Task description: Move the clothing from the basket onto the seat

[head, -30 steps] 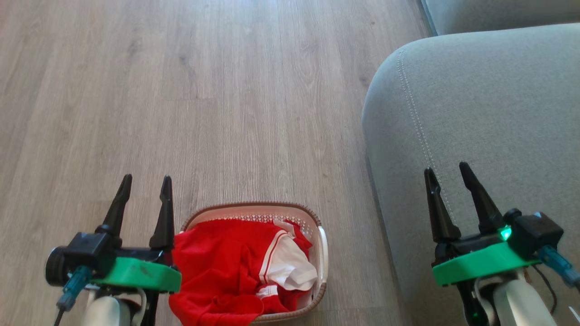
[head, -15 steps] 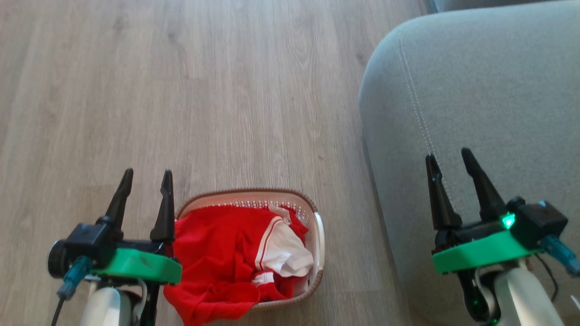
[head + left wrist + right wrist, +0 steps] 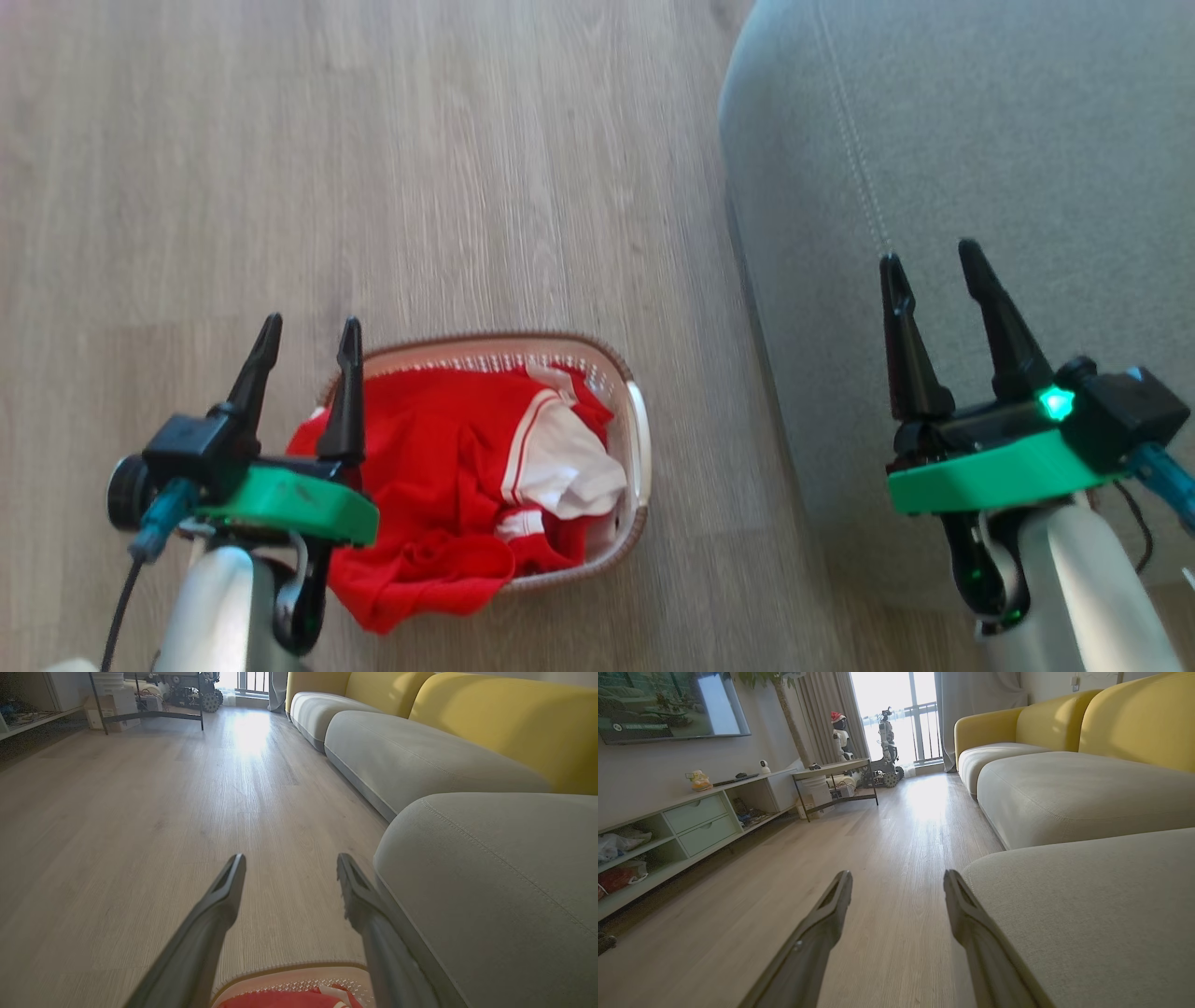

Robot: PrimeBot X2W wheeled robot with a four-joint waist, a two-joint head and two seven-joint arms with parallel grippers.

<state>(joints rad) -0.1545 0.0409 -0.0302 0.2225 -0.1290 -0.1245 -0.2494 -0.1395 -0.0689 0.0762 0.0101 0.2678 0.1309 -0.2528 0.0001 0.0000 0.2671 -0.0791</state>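
Nothing moved yet — we see clothing [image 3: 439, 467] in the basket [image 3: 638, 439], seat [image 3: 1027, 140] bare (as visible), left gripper [image 3: 308, 336] and right gripper [image 3: 934, 261] wide, empty.

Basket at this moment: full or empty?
Full. Red clothing lies heaped inside the basket, filling it, with one fold spilling out over the near rim.

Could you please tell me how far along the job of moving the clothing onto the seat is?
Done: nothing yet; no clothing lies on the seat. In hand: nothing; the left claw and right claw are open and empty. To do: the clothing lies heaped in the basket, one edge over its rim; all of it must go onto the seat.
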